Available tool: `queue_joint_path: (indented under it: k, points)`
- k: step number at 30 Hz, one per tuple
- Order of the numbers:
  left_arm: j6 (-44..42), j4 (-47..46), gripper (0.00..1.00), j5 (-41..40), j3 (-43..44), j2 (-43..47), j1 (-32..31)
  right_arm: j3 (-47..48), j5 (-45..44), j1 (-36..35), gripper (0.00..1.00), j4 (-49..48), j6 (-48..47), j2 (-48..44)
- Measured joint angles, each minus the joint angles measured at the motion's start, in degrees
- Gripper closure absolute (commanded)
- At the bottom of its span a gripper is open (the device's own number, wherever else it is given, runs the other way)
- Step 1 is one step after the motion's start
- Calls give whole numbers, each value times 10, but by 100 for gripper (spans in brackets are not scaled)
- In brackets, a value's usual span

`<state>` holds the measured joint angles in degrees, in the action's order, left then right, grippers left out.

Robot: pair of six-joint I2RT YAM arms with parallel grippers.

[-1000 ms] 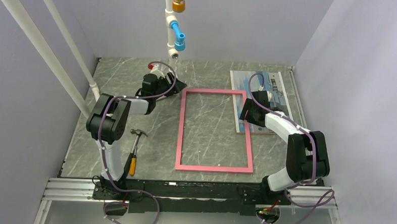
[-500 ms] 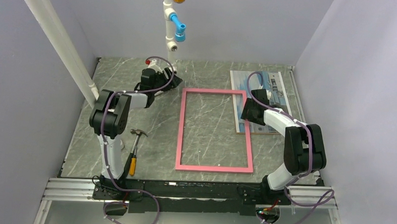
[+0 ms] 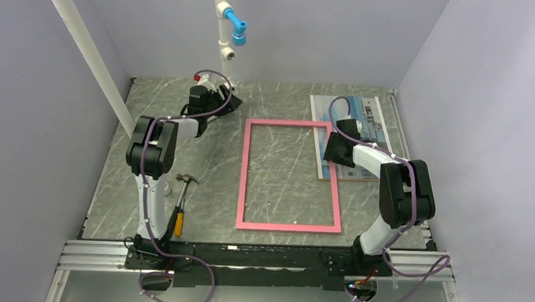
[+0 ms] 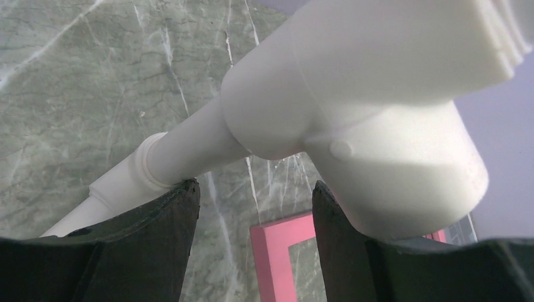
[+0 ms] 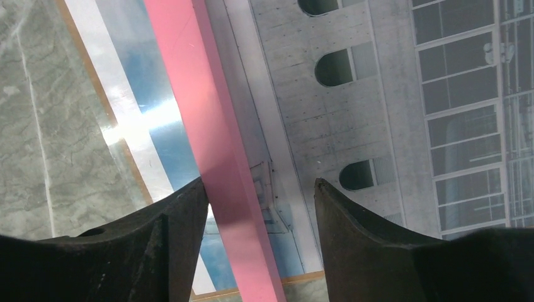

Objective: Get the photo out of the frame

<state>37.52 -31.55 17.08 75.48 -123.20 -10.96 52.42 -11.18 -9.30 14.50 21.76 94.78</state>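
The empty pink frame (image 3: 243,184) lies flat mid-table. The photo (image 3: 363,124), a grey-white building on blue sky, lies face up at the back right, its left edge tucked under the frame's right rail. My right gripper (image 3: 332,155) hovers open over that rail. In the right wrist view the frame rail (image 5: 214,126) runs between the right gripper's (image 5: 258,182) spread fingers, over the photo (image 5: 390,94). My left gripper (image 3: 233,103) is open near the frame's back left corner, holding nothing. In the left wrist view the left gripper (image 4: 255,184) shows the frame's corner (image 4: 277,251) beyond it.
A white pipe fitting (image 4: 352,113) hangs right in front of the left fingers, on the vertical pipe (image 3: 222,33) with a blue valve (image 3: 237,27). A slanted white pipe (image 3: 91,61) crosses the left side. A hammer (image 3: 181,202) lies near the left arm. A brown backing edge (image 5: 94,82) borders the photo.
The left gripper has moved back and left, closer to the hanging pipe, which has shifted up in view. The right elbow has shifted slightly inward; its gripper stays over the rail.
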Motion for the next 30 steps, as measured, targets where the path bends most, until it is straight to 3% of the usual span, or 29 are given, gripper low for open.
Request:
queue_joint_path:
  k: [6,12,15,23,30]
  points:
    - [7,0,31,7,-3,3,4,9,16,0,51,-5,-14,15]
    - [33,43,32,45,-21,43,8,10,35,-1,78,-20,-26,18]
    - [43,77,32,74,-29,78,4,10,40,0,87,-20,-42,18]
    - [44,188,32,142,-33,199,-32,21,42,-18,98,-17,-52,18]
    - [-26,346,32,163,22,280,-57,65,42,-96,100,-8,-92,18]
